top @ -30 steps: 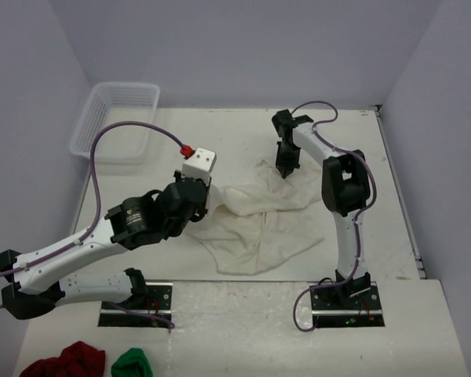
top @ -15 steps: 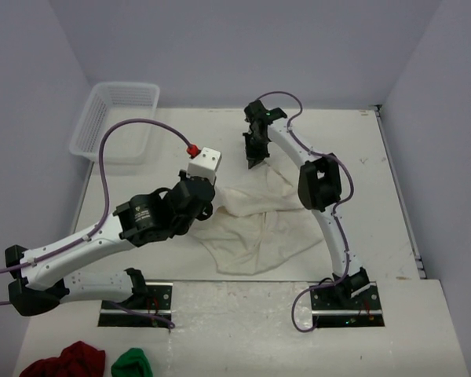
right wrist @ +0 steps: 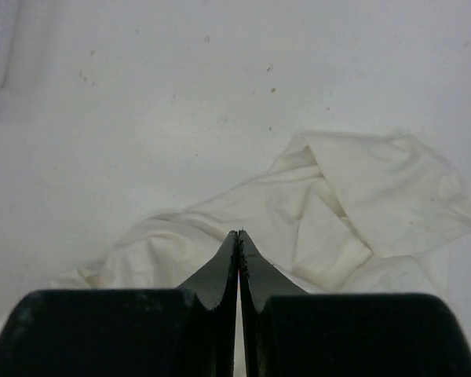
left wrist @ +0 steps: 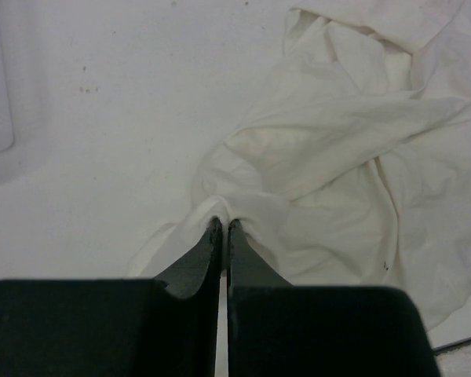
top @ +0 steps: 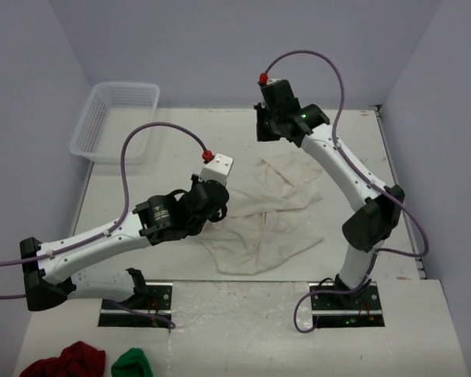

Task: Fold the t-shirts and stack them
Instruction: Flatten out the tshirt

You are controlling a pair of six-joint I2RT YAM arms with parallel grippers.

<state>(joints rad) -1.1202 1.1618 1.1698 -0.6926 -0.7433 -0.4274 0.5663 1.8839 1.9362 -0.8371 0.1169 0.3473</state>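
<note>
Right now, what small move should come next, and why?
Probably lower the right tool to grip the fabric. The left tool is shut on an edge fold of the t-shirt, which lies crumpled and bunched. The right tool hangs shut and empty, clear of the t-shirt, so it cannot help yet.

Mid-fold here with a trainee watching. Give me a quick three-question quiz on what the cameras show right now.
1. True or false: the left tool is pinching a fold of the t-shirt.
2. On the table, the basket stands at: A the far-left corner, B the far-right corner, C the near edge.
3. Is the right tool open or shut?
Key: 1 true; 2 A; 3 shut.
</note>
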